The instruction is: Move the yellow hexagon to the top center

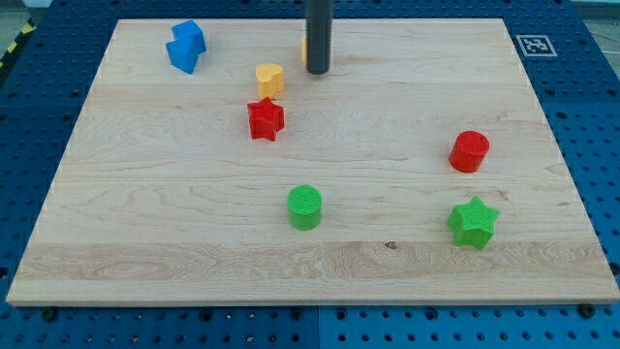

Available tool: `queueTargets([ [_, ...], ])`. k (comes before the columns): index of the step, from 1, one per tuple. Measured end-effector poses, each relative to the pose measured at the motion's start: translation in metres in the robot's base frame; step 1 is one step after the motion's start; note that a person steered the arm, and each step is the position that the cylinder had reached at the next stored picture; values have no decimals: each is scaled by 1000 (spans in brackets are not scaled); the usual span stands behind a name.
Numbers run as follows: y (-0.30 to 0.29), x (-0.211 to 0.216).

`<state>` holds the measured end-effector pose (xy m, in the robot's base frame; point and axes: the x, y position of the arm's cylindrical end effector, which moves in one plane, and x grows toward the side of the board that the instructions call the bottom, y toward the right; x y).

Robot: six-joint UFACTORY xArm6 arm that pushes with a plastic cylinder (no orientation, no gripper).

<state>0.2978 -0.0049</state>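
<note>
scanning from the view's left, the blue block [185, 46] sits near the board's top left corner, its shape irregular and hard to name, well apart from anything the task concerns. moving right, the yellow heart [270, 78] lies in the upper part of the wooden board [145, 194], a little left of centre and a short way below the top edge; it is not the thing to be moved. just below it, nearly touching, is the red star [265, 118].

next comes my tip [318, 71], resting on the board at top centre, just to the right of the heart. there is no pincer on this rod, so nothing is spread or pinching; it only pushes. a thin orange sliver [303, 50] peeks out behind the rod's left side; i cannot tell what it is.

lower down, the green cylinder [304, 206] stands mid-board, out of the way. farther right, the red cylinder [470, 151] and the green star [473, 222] sit near the right edge, well clear of the work.
</note>
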Motion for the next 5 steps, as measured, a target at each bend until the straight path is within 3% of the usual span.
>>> queueTargets([
  [2, -18, -20],
  [5, -1, 10],
])
